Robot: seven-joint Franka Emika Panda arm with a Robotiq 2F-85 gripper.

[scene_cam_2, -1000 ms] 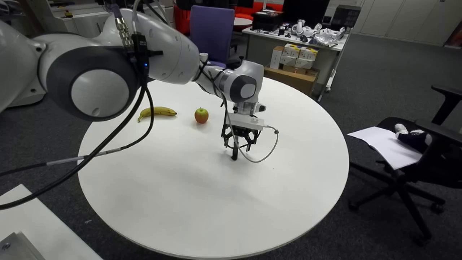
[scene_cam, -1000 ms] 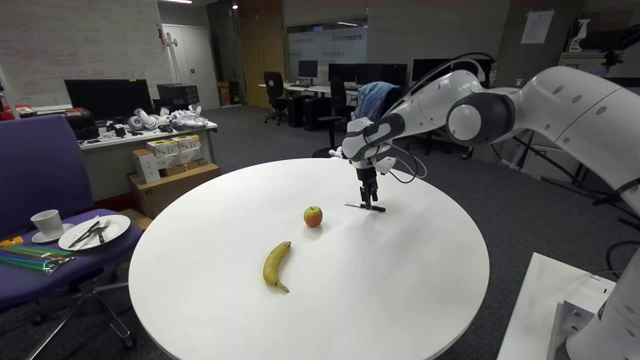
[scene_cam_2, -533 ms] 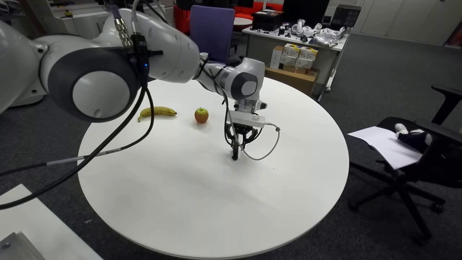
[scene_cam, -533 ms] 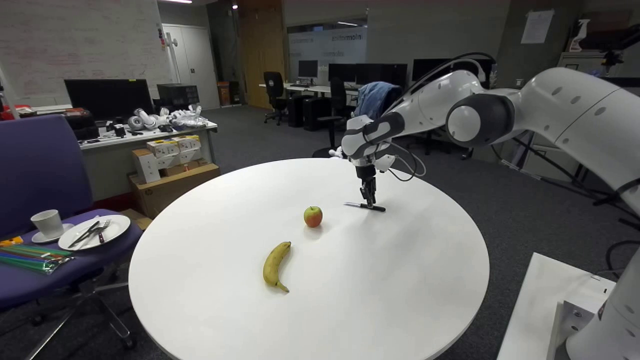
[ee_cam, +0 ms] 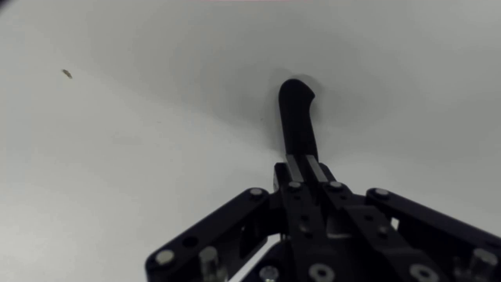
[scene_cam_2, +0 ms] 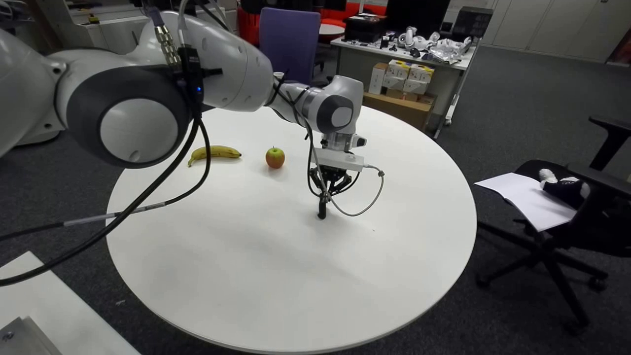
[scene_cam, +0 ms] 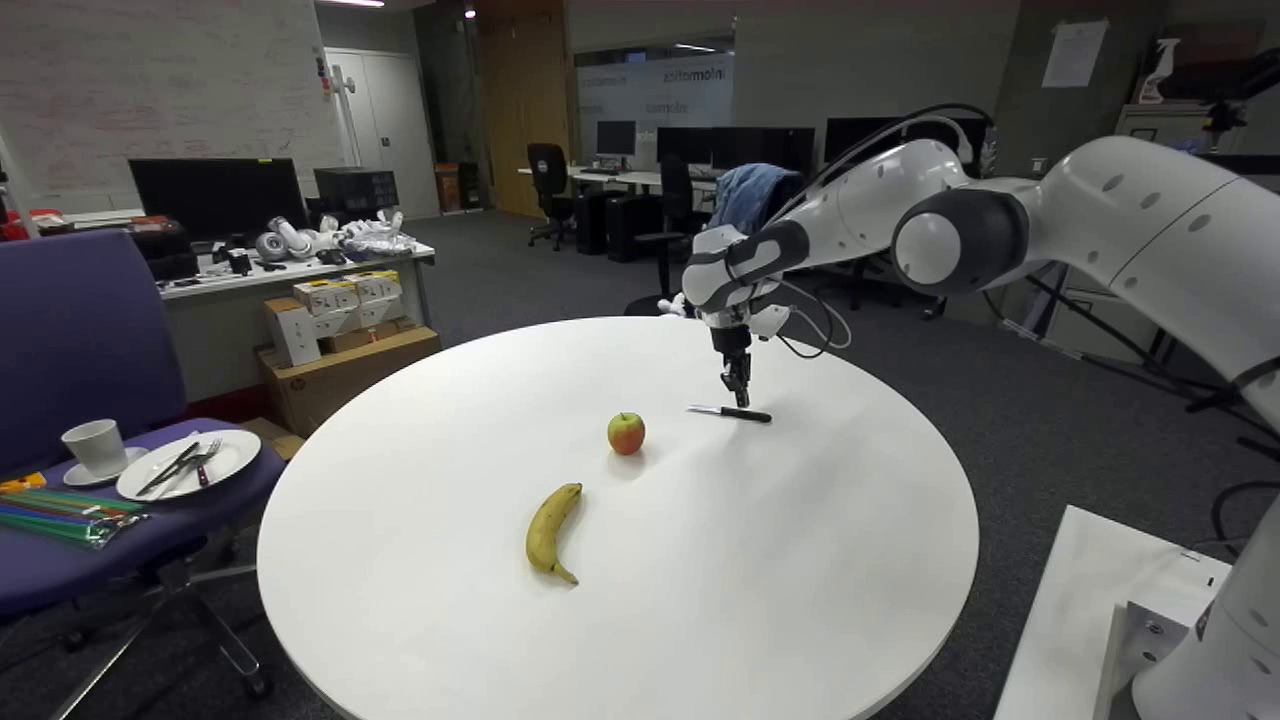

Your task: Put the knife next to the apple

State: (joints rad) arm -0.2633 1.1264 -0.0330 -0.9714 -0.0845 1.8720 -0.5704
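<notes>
Purple chair [scene_cam: 80, 320] cut off at left edge of frame. Worktop [scene_cam: 720, 610]: near edge cut off at bottom, wide white stretch lower right. Banana [scene_cam: 547, 530] lower left of centre, well inside the worktop's edge. Apple [scene_cam: 626, 434] mid-frame, room around it; gap of worktop between it and the knife [scene_cam: 747, 415], which lies flat right of apple, blade [scene_cam: 703, 409] toward it. Tool [scene_cam: 741, 398] clenched, tips over the handle [ee_cam: 297, 117]; can't tell if touching. Arm [scene_cam: 870, 200] runs off right edge. In an exterior view, cable [scene_cam_2: 208, 157] crosses in front of banana; blade hard to make out. Wrist view: small speck [ee_cam: 67, 73] upper left, blade hidden behind tool.
</notes>
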